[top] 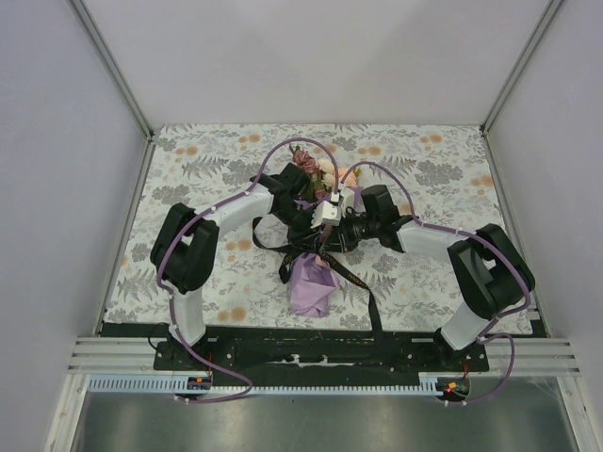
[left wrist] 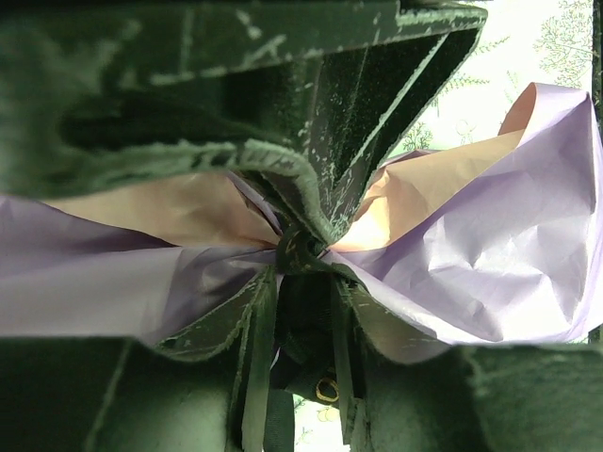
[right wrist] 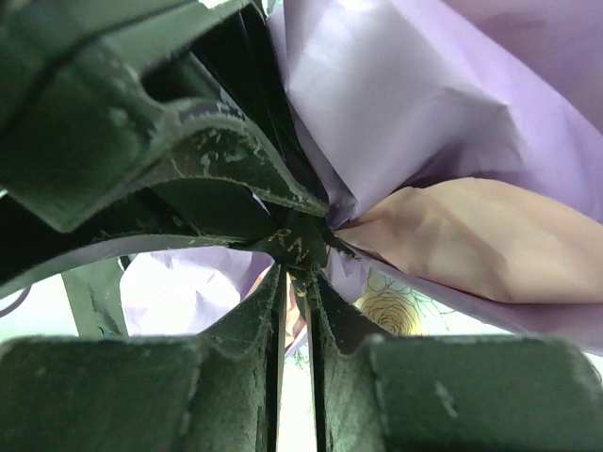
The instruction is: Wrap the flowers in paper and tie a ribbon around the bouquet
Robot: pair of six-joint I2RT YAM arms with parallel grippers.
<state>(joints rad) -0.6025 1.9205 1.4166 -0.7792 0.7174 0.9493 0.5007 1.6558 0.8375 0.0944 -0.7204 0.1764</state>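
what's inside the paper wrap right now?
The flowers: only the blooms show, poking out of the far end of the paper. The stems cannot be seen; the paper covers them.

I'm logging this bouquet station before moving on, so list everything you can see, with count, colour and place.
tablecloth: one, white with grey-and-orange floral print, covering the table.
flowers: one bunch, pink and peach, sticking out of the far end of the paper.
paper: one sheet, lilac outside and pink inside, wrapped into a cone at the table's centre.
ribbon: one, black with gold marks, at the paper's pinched waist, ends trailing on the cloth.
cables: two, purple, one looping along each arm.
left gripper: one, dark, closing on the ribbon at the waist.
right gripper: one, dark, closed on the ribbon from the other side.
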